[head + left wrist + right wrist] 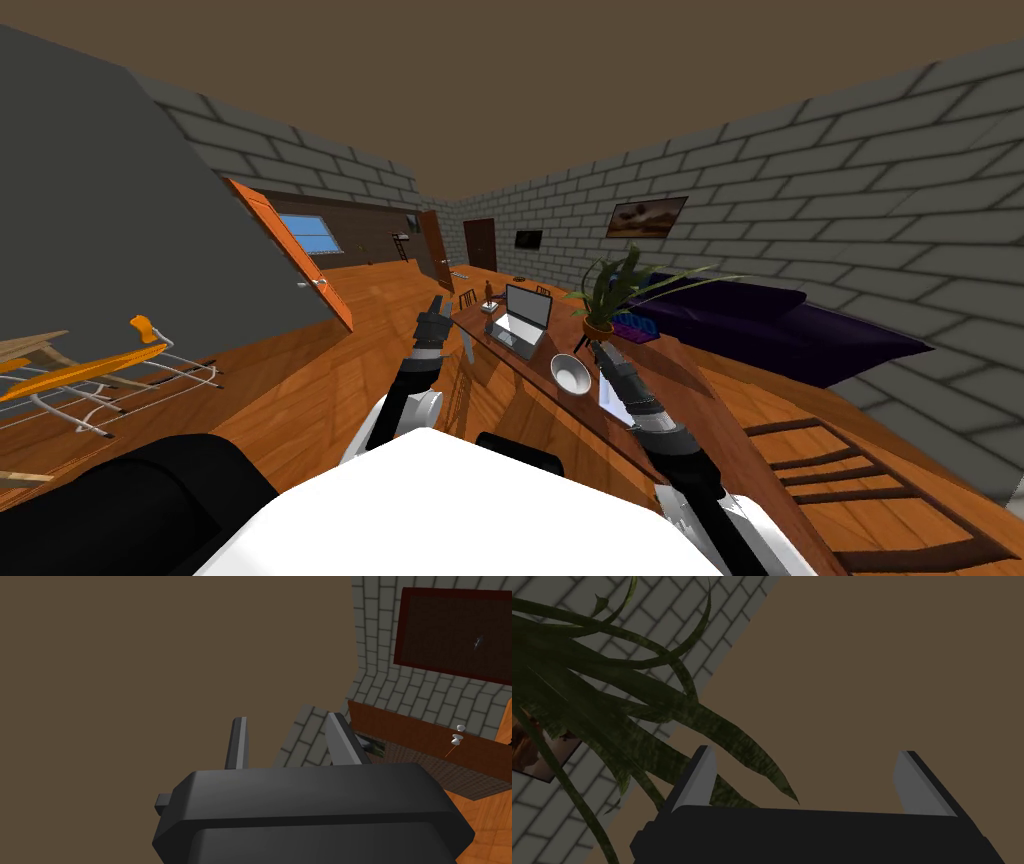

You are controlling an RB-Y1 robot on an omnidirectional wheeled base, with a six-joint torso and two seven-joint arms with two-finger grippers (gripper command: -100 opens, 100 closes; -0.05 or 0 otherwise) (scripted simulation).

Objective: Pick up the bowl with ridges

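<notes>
brick-walled room, wooden table (pixel 700 380): the bowl (pixel 570 373) is not yet grasped. right gripper (pixel 595 347) is held just beside it, fingers spread, empty; left gripper (pixel 437 303) raised, parted, empty.

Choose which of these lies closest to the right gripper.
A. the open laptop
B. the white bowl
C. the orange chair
B: in the head view the white bowl lies on the table right beside the right gripper. The open laptop stands farther along the table, and the orange chair is off on the floor.
</notes>
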